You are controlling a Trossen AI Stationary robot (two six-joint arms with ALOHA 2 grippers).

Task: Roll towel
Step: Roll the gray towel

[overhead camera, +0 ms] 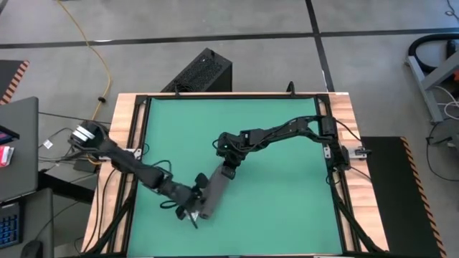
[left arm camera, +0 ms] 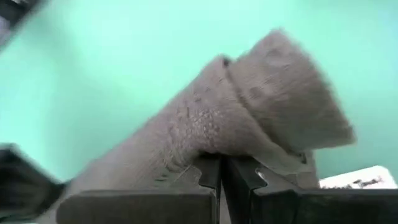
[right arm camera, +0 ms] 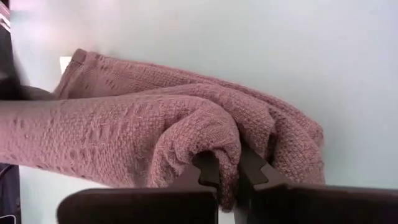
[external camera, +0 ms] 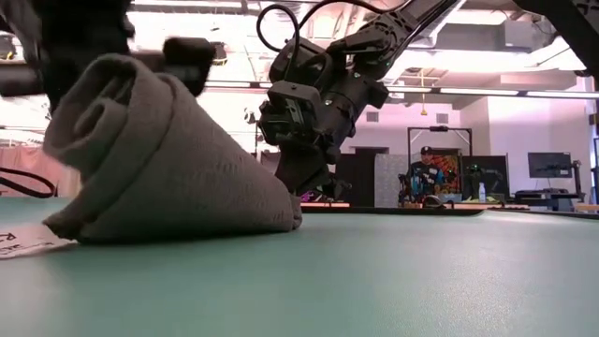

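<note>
The left gripper [overhead camera: 192, 209] was above the towel's [overhead camera: 214, 192] near end, fingers [left arm camera: 208, 177] shut (the white label [external camera: 21, 243] seemingly lay beside it). The towel lay rolled near the front-left of the green table [overhead camera: 287, 186]. At the towel's far end, the right gripper [overhead camera: 228, 170] pinched its folds.

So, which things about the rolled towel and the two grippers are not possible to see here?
- High view: the left gripper tips, hidden at the towel.
- Low view: the label, cut by the edge.
- Right wrist view: the right gripper tips, covered by cloth.
</note>
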